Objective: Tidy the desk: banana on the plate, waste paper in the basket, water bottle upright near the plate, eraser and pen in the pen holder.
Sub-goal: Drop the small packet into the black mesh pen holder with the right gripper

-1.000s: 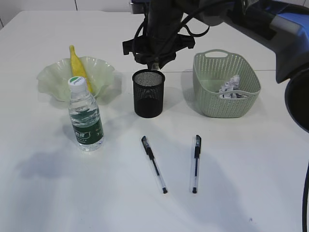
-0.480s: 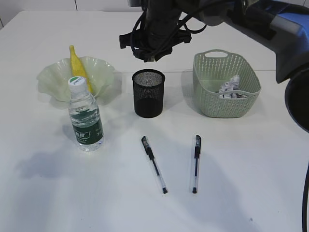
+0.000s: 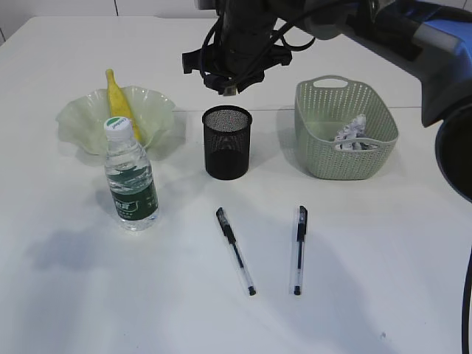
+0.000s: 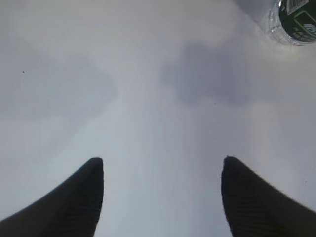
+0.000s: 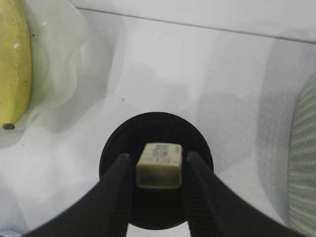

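My right gripper (image 5: 157, 155) hangs straight above the black mesh pen holder (image 5: 199, 144), seen in the exterior view as the pen holder (image 3: 227, 144) under the right gripper (image 3: 228, 87). The pale yellow eraser (image 5: 159, 167) sits between the fingers with a thin dark gap on each side, over the holder's mouth. The banana (image 3: 118, 99) lies in the green glass plate (image 3: 80, 122). The water bottle (image 3: 131, 177) stands upright in front of it. Waste paper (image 3: 351, 133) lies in the basket (image 3: 346, 162). My left gripper (image 4: 162, 160) is open over bare desk (image 4: 148, 74).
Two pens (image 3: 236, 251) (image 3: 299, 249) lie side by side on the desk in front of the pen holder. The bottle's base (image 4: 294, 22) shows at the top right of the left wrist view. The right arm's cables loop above the holder.
The right gripper rose a little above the pen holder, then held still. Its jaws have parted slightly around the eraser. Everything on the desk has stayed put.
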Robot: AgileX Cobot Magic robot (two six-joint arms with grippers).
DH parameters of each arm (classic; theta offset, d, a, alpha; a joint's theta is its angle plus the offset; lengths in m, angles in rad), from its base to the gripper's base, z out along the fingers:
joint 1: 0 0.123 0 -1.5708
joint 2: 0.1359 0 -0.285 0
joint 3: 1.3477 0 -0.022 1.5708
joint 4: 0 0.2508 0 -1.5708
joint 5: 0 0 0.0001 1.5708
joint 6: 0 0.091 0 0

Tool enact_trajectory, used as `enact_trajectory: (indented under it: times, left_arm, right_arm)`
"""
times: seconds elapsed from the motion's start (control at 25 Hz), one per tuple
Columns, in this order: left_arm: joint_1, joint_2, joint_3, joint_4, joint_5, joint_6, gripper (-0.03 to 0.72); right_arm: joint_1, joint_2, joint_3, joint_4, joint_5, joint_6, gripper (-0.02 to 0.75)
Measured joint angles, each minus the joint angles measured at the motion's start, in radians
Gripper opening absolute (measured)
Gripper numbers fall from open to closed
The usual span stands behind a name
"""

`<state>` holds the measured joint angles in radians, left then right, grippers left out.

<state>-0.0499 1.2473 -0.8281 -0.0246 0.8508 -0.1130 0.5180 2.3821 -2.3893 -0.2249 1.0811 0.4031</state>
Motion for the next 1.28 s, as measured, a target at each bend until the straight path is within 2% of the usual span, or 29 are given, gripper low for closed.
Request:
enact_trajectory:
  times: [0.16,0.4,0.6,0.96,1.12,1.28]
  left_arm:
    - [0.0,0.0,0.0,0.0,0.0,0.0,0.52]
    - [0.0,0.0,0.0,0.0,0.0,0.0,0.52]
    - [0.0,0.0,0.0,0.0,0.0,0.0,0.52]
    - [0.0,0.0,0.0,0.0,0.0,0.0,0.52]
    - [0.0,0.0,0.0,0.0,0.0,0.0,0.52]
    - [0.0,0.0,0.0,0.0,0.017,0.0,0.52]
  right_arm:
    - [0.0,0.0,0.0,0.0,0.0,0.0,0.292]
    - [0.0,0.0,0.0,0.0,0.002,0.0,0.305]
    - [0.0,0.0,0.0,0.007,0.111,-0.014,0.305]
    - [-0.002,-0.033,0.0,0.154,0.164,-0.151,0.305]
    - [-0.002,-0.073,0.005,0.171,0.164,-0.167,0.305]
    - [-0.002,-0.128,0.115,0.173,0.164,-0.181,0.305]
